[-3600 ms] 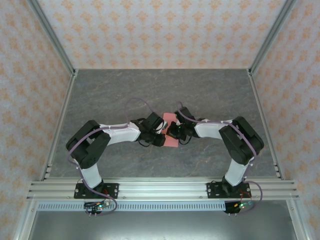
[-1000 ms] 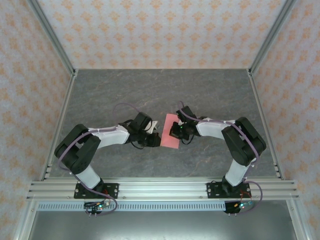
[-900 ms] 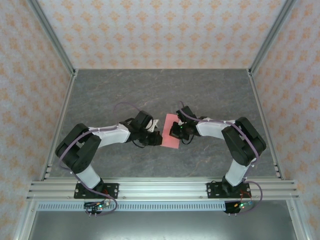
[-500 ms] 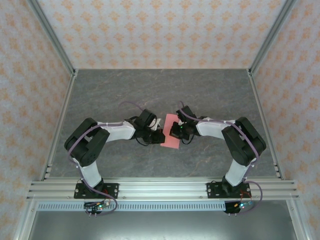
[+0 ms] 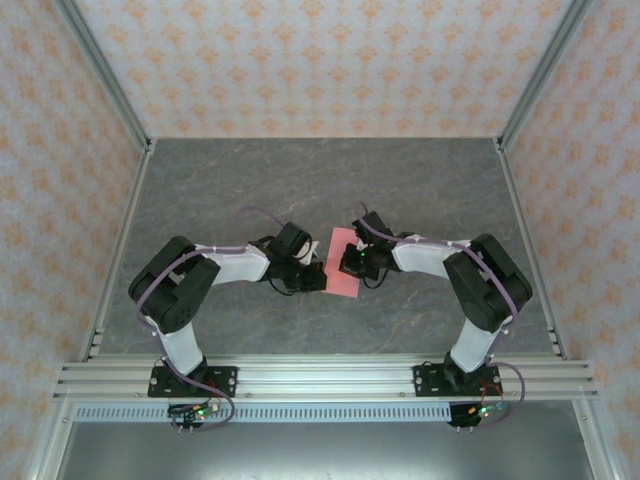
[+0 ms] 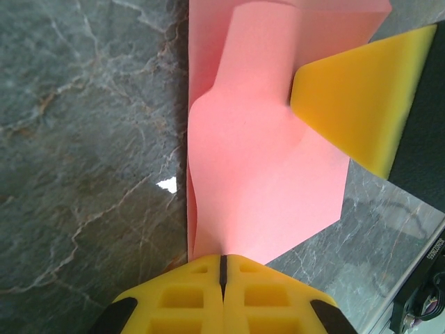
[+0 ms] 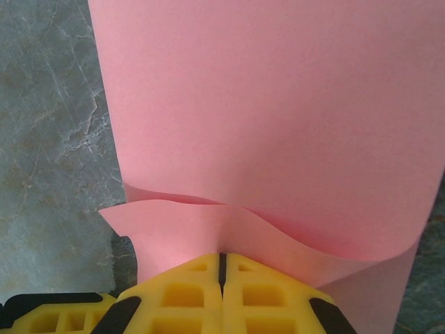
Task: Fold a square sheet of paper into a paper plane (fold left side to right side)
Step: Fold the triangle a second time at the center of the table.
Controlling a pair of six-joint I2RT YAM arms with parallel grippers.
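Pinching the square sheet of paper [image 5: 343, 278] from both sides at the middle of the table [image 5: 250, 190].
Top view: left gripper [image 5: 320, 278] and right gripper [image 5: 347, 264] meet there on the sheet. Left wrist: fingers [image 6: 201, 292] pressed flush together, nipping the buckled sheet's edge. Right wrist: fingers [image 7: 198, 289] likewise closed tight on a curled pink edge.

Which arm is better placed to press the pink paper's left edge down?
Probably left: the left gripper, shut, sits at the left edge of the pink paper, while the right gripper, shut, rests farther right on it.
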